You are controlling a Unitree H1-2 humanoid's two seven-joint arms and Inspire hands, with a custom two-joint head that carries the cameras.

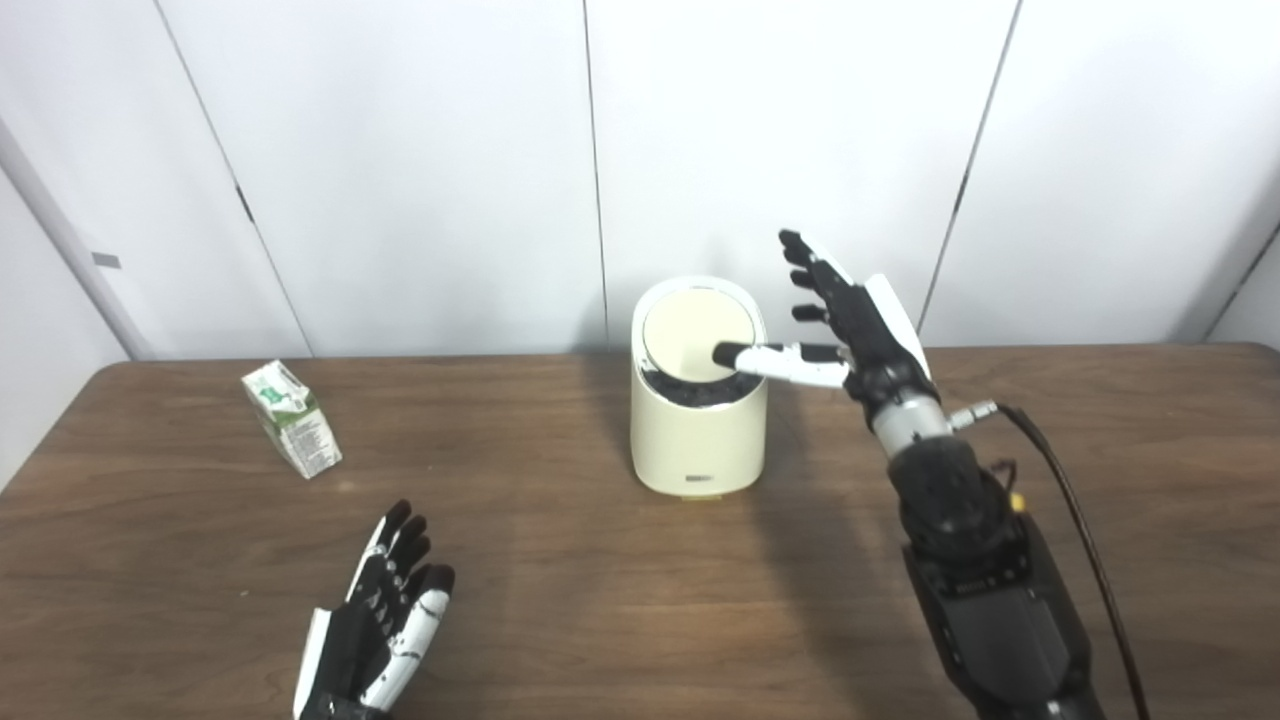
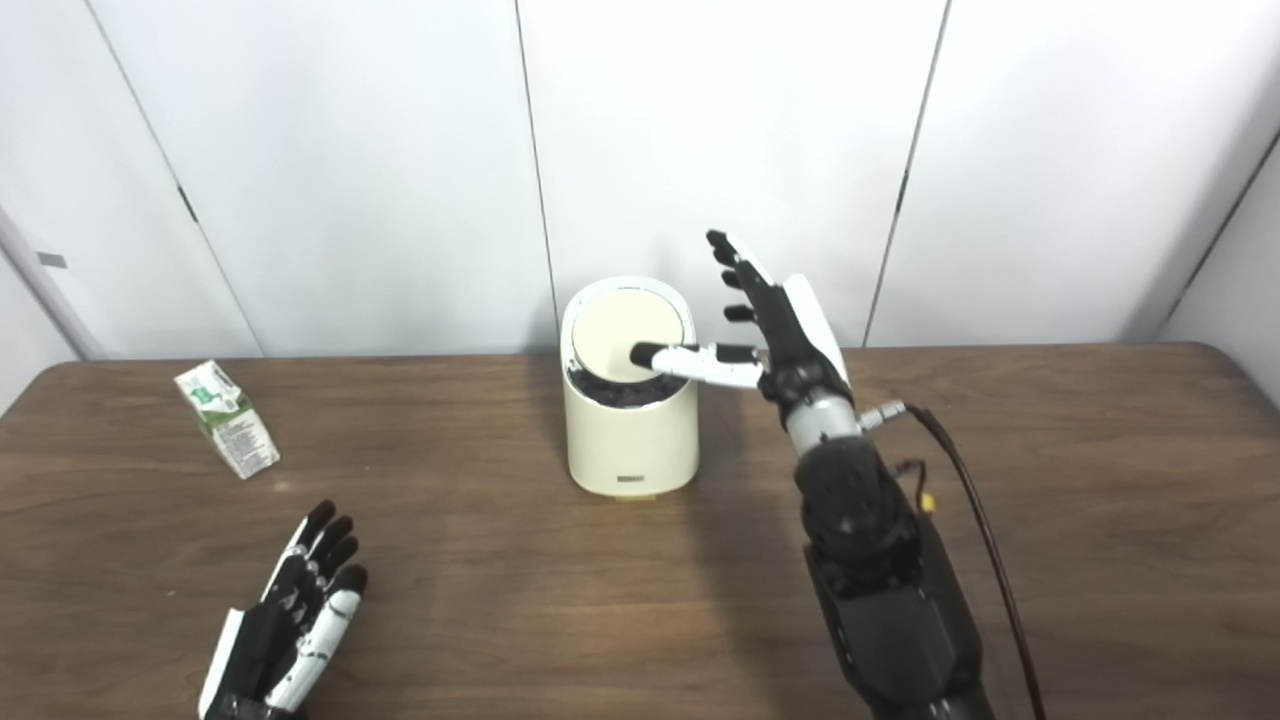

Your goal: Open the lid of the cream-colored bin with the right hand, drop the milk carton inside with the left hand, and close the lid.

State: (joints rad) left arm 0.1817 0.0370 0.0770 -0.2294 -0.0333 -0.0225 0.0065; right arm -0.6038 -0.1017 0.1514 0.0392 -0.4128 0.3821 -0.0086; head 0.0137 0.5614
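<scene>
The cream-colored bin (image 1: 697, 440) stands upright at the table's middle back. Its round lid (image 1: 690, 330) is tipped down at the front, showing a dark liner at the near rim. My right hand (image 1: 850, 320) is raised just right of the bin, fingers spread upward, with the thumb reaching left over the lid's near edge; it holds nothing. The green and white milk carton (image 1: 292, 418) sits tilted on the table at the far left. My left hand (image 1: 385, 610) hovers open above the table near the front left, well short of the carton.
The brown wooden table (image 1: 600, 600) spans the view, backed by white wall panels (image 1: 420, 150). A black cable (image 1: 1080, 520) trails along my right forearm.
</scene>
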